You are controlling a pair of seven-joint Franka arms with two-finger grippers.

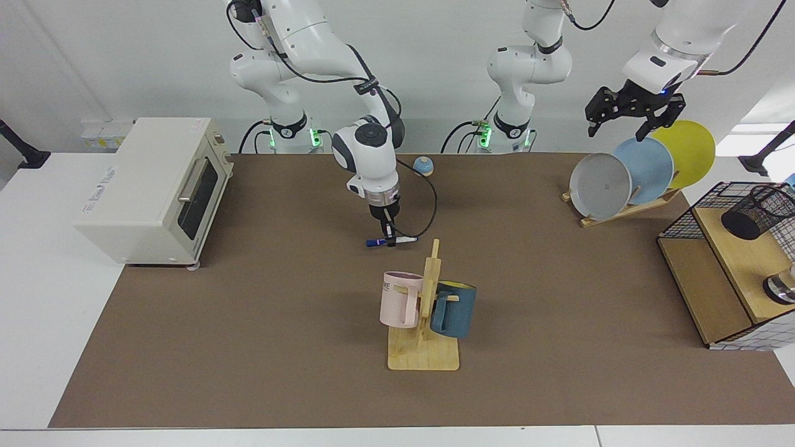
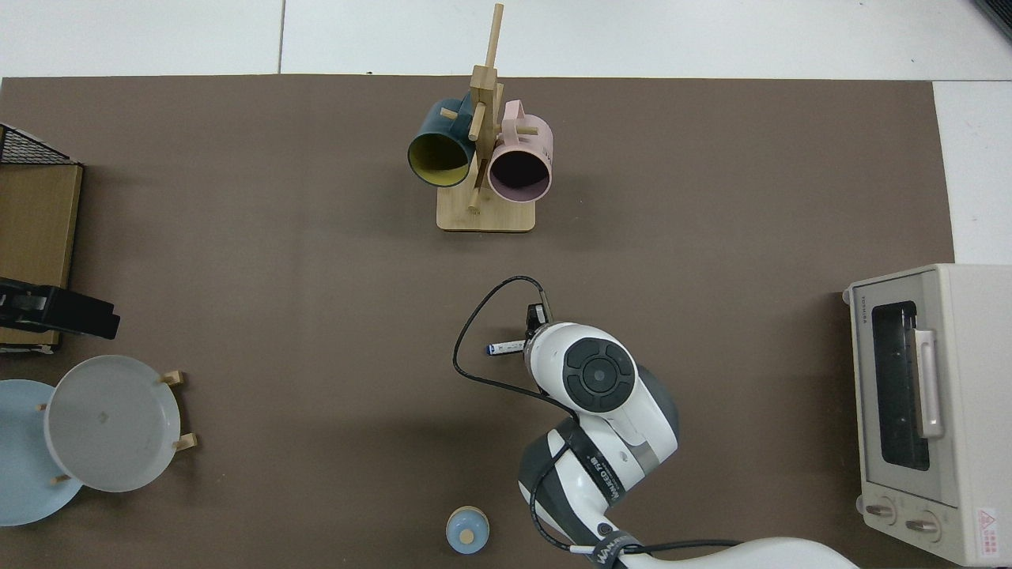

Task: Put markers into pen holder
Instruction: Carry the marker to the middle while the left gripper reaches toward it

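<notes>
Marker (image 1: 391,241) — white barrel, blue cap end — clamped near mid-length between the fingers of the right gripper (image 1: 389,239), which points straight down. The marker sits slightly tilted, cap end lower, apparently just off the brown mat (image 1: 248,323); contact with the mat cannot be ruled out. Grip at the middle probably keeps it balanced for carrying. In the top view only the end of the marker (image 2: 506,346) pokes out past the wrist.

Pen holder (image 1: 754,211) — black wire mesh, standing upright on the wooden board of a wire basket (image 1: 714,261) — lies well apart from the gripper, across the table. Judgement: its mouth faces up, open for insertion.

Left gripper (image 1: 633,121) waits high over the plate rack (image 1: 627,208), fingers spread, nothing held.

Surface: mat covering a white table. Near the right gripper, a mug tree (image 1: 425,323) with pink and blue mugs — an obstacle if the carry goes low. Toaster oven (image 1: 155,186) well off to its other side. Plain white wall behind the arms.
</notes>
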